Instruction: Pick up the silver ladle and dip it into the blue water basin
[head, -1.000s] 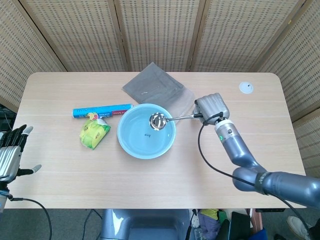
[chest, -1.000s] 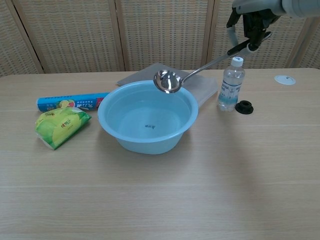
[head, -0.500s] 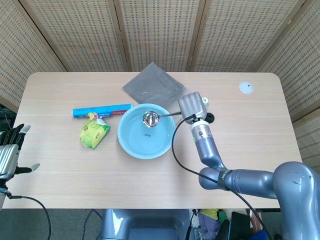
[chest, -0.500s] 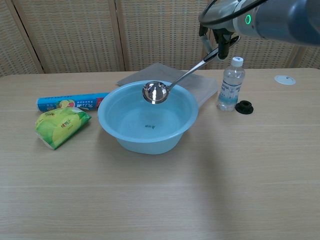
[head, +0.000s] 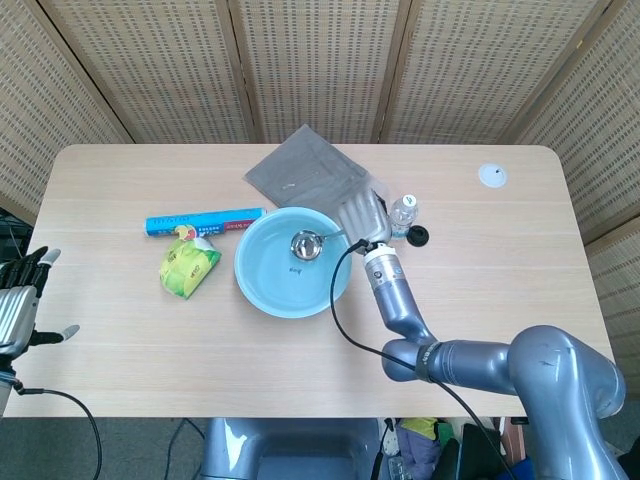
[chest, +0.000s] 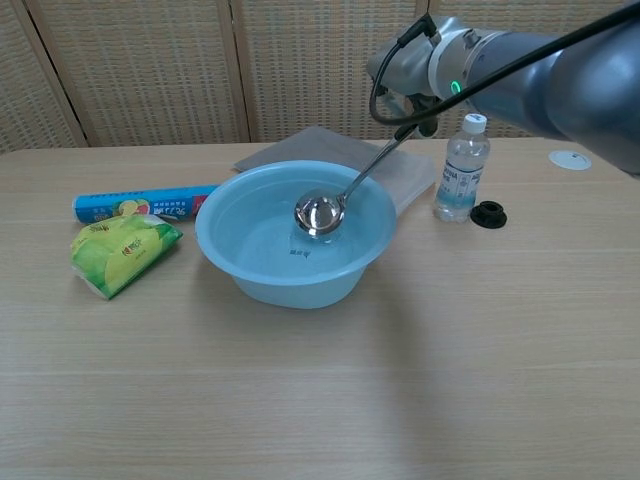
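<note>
Silver and gleaming, the ladle (chest: 322, 212) hangs with its bowl inside the blue water basin (chest: 225, 225), low over the floor of it, its handle slanting up toward the far right rim. Our right hand (head: 360, 215) holds the handle's upper end just beyond that rim; how its fingers wrap the handle we cannot tell from either view. We judge the dipping step to be in hand and nearly done: the next move calls for a small further descent, keeping the handle off the basin's rim. Our left hand (head: 22, 300) waits well to the left of the basin, over the desk's (chest: 320, 400) left edge, fingers loosely spread, holding nothing.
</note>
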